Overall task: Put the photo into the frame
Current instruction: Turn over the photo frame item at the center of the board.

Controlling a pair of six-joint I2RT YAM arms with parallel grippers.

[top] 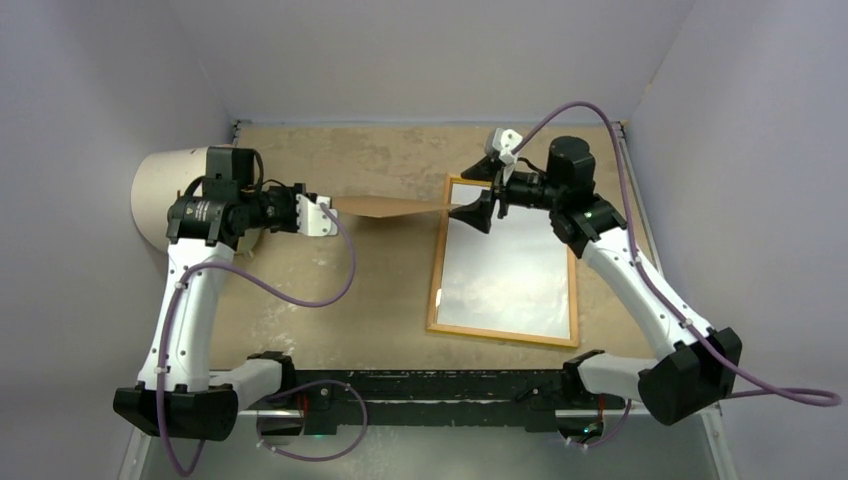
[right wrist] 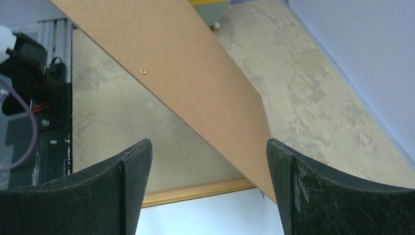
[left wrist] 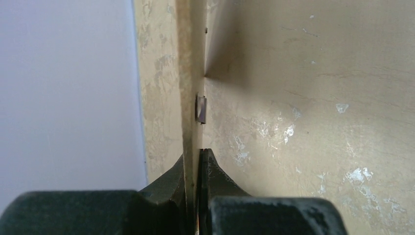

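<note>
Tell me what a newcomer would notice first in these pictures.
A thin brown board is held edge-on in the air over the middle of the table. The left hand pinches its left end, and the open right hand sits at its other end. Below it to the right, the frame lies flat, its pane shining pale.

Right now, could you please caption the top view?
Left gripper clamps backing board; open right gripper straddles it above frame.

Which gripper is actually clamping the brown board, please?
The left gripper, shut on the brown board's edge; the right gripper stands open at its other end.
</note>
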